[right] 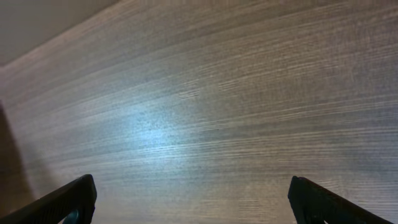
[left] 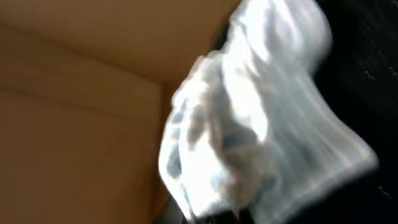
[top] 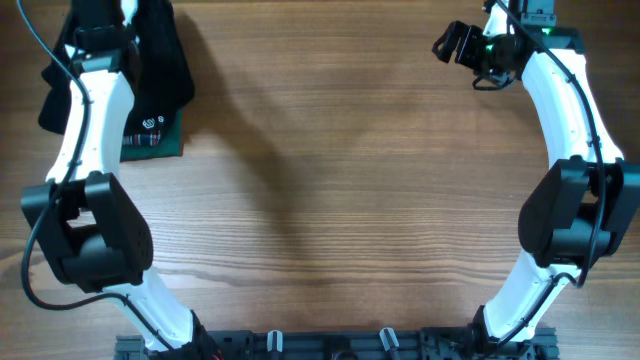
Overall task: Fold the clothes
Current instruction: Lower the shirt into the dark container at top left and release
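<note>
My left gripper (left: pixel 214 219) is pressed together on the pale garment (left: pixel 261 124), which bunches up blurred right in front of my left wrist camera, black cloth (left: pixel 367 68) just beside it. From overhead my left arm reaches to the far left corner, over the black garment (top: pixel 165 60) and the green one (top: pixel 160 140). My right gripper (top: pixel 455 45) is spread wide above bare table (top: pixel 330 180), its fingers (right: pixel 68 202) holding nothing.

Heavily blurred in left wrist view: the clothes (left: pixel 261 124), lower part cropped by frame edge. At far-left corner of tabletop (top: pixel 340 180): black knit garment (top: pixel 165 60) cropped by top edge; dark green garment (top: pixel 160 138) largely covered by it and left arm (top: pixel 95 110). Cropped at bottom edge: right gripper (right: pixel 193 208) fingers (right: pixel 68 202).
</note>
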`<state>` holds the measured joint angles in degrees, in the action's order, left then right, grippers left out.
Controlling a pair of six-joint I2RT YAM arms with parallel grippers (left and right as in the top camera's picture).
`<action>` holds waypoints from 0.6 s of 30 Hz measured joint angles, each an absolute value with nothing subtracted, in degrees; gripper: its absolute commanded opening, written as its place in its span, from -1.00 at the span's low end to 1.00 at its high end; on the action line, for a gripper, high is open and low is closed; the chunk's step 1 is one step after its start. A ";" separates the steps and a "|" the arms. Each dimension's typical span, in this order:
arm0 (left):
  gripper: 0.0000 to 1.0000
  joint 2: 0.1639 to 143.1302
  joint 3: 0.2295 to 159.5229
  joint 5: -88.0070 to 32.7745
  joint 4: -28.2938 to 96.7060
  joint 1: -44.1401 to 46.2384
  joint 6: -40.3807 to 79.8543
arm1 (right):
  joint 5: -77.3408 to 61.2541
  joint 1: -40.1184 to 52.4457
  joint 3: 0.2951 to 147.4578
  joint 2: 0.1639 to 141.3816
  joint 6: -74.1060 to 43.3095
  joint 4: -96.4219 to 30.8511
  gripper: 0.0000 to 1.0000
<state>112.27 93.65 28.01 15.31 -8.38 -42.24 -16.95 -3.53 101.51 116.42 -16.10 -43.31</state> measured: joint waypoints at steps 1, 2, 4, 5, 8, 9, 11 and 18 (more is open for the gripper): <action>-0.92 112.12 93.65 28.01 17.63 -8.27 -40.93 | -16.95 -3.53 101.51 116.42 -16.29 -43.16 0.99; -0.92 111.85 93.65 27.97 19.03 -8.19 -39.90 | -16.95 -3.53 101.51 116.42 -16.45 -43.00 0.99; -0.92 110.91 93.65 27.99 22.63 -8.03 -37.65 | -16.95 -3.53 101.51 116.42 -16.49 -42.72 0.99; -0.92 110.43 93.65 27.94 23.66 -8.03 -36.93 | -16.95 -3.53 101.51 116.42 -16.49 -42.68 0.99; -0.92 107.96 93.65 26.89 26.83 -8.03 -35.14 | -16.95 -3.53 101.51 116.42 -16.67 -42.70 0.99; -0.92 107.02 93.65 26.26 27.68 -8.03 -34.68 | -16.95 -3.53 101.51 116.42 -16.67 -42.70 0.99; -0.92 105.23 93.65 24.97 28.97 -8.03 -33.89 | -16.95 -3.53 101.51 116.42 -16.67 -42.76 0.99; -0.91 100.84 93.71 20.71 36.82 -8.03 -32.64 | -16.97 -3.53 101.51 116.42 -17.12 -42.76 0.99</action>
<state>100.84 93.71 20.71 36.82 -8.03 -32.64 -16.97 -3.53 101.51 116.42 -17.12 -42.76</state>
